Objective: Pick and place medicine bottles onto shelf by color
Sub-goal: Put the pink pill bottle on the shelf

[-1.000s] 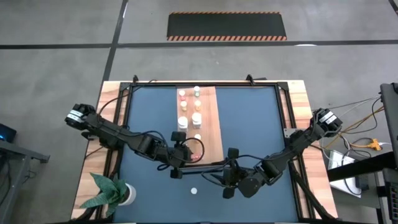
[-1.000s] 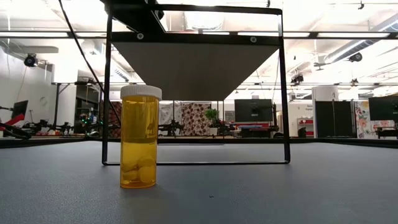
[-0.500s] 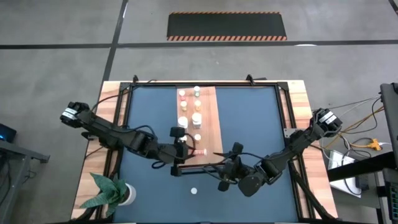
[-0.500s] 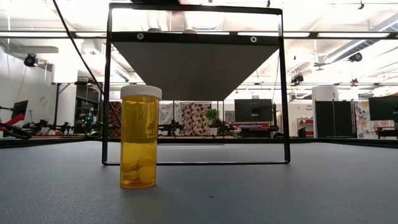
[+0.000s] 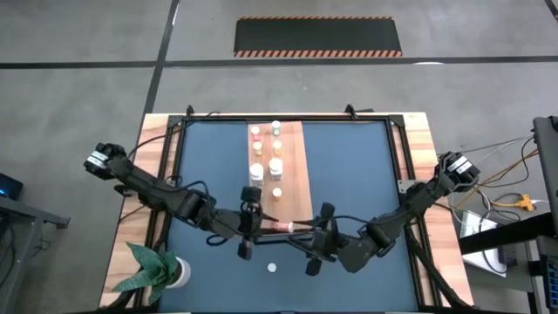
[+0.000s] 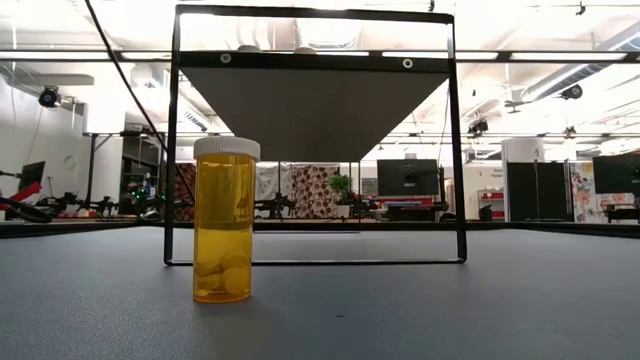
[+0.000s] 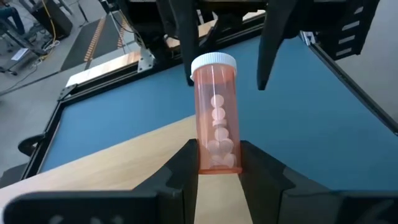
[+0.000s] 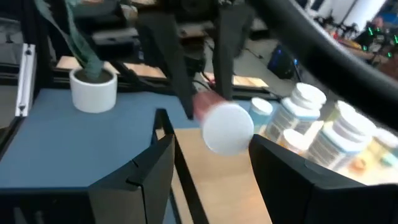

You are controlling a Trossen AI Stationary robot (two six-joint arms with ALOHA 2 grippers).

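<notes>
At far left on the surface [image 5: 410,157] stands a plant [image 5: 153,269] in a white pot. Right of it, near the shelf's [image 5: 296,170] near end, the left pincer [image 7: 217,163] is closed on the base of a pink bottle [image 7: 215,112] with a white cap, held out lengthwise toward the other arm. On the shelf behind stand several more bottles [image 5: 275,166] in two short rows. One amber bottle [image 6: 224,220] stands upright alone on the mat, nearer the front edge. Just right of the held bottle, the right pincer [image 8: 210,146] faces its cap end with fingers [image 8: 140,168] spread wide either side of the cap, not touching it.
</notes>
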